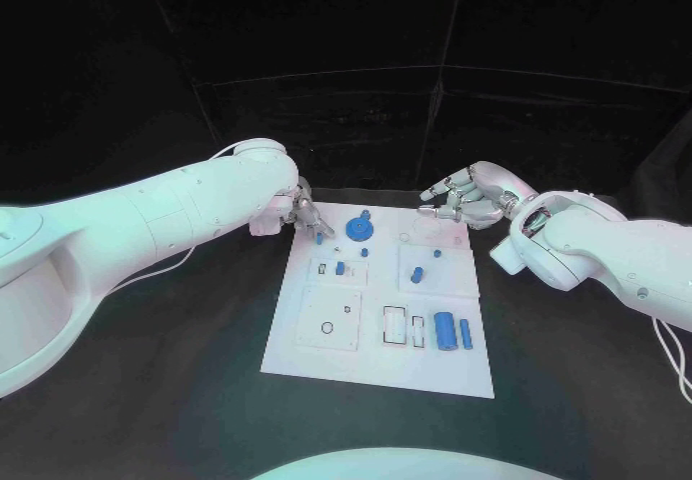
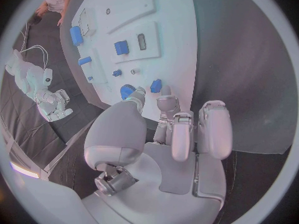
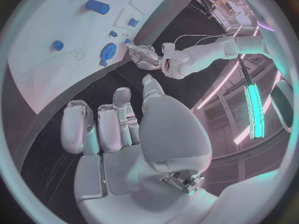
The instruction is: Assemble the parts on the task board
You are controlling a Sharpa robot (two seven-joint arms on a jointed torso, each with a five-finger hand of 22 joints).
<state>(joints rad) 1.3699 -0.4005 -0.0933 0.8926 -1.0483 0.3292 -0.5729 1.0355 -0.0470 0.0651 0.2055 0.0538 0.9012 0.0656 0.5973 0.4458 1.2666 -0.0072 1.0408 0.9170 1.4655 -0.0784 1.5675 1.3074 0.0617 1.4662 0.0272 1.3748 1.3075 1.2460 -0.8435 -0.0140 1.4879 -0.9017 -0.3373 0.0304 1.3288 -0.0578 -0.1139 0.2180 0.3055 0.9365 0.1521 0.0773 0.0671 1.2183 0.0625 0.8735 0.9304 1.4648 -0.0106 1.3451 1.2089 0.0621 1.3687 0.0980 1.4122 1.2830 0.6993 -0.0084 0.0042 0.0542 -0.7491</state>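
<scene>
Your left hand point(image 1: 306, 215) hangs closed at the board's point(image 1: 378, 375) far left corner, fingertips just beside a small blue piece point(image 1: 319, 238). Right hand point(image 1: 464, 197), partly open, is farther off.

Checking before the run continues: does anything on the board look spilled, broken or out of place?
Nothing stands out. The task board lies flat on the table and the blue parts sit on it, none off the plate. Both hands hover at its far end.
</scene>
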